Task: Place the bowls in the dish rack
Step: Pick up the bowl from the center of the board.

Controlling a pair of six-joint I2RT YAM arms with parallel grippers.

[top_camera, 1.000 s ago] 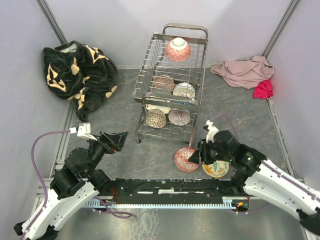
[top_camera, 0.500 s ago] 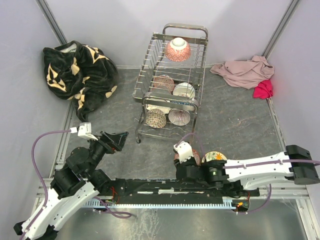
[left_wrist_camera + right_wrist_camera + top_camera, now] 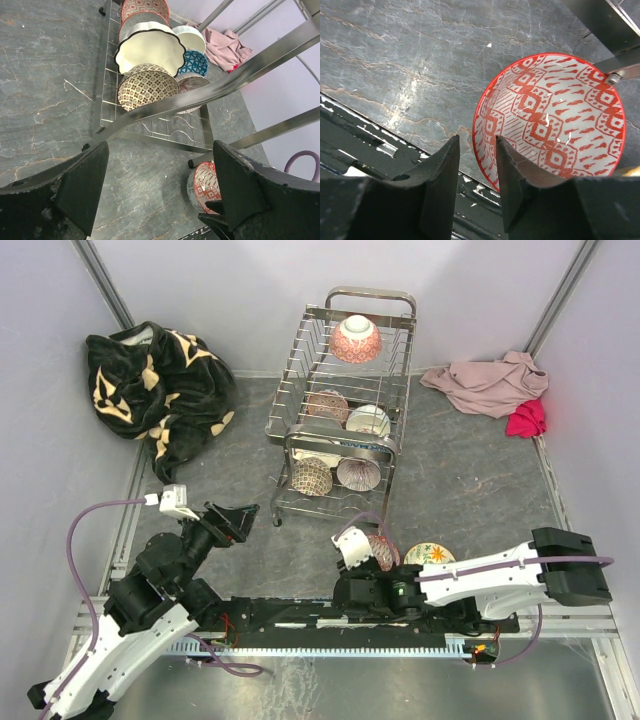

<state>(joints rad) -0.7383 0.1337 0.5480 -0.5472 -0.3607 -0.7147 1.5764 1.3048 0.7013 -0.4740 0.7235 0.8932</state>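
The chrome two-tier dish rack (image 3: 300, 390) stands at the back centre and holds several bowls, with a pink one (image 3: 356, 338) on top. A red-patterned bowl (image 3: 385, 552) lies tilted on the floor in front of the rack, beside a floral yellow-rimmed bowl (image 3: 430, 555). My right gripper (image 3: 368, 560) is low at the red bowl (image 3: 555, 120). Its fingers (image 3: 442, 175) are slightly apart and straddle the bowl's near rim without clamping it. My left gripper (image 3: 235, 520) is wide open and empty, left of the rack (image 3: 150, 132), with the red bowl (image 3: 207, 182) well to its right.
A black patterned blanket (image 3: 160, 380) lies at the back left. A pink cloth (image 3: 490, 380) and a red cloth (image 3: 527, 418) lie at the back right. The black base rail (image 3: 330, 615) runs just below the bowls. A rack leg (image 3: 620, 75) is near the red bowl.
My right arm has folded low and swung its gripper left, onto the red bowl's near rim. The floral bowl is still partly covered. The left arm has not moved.
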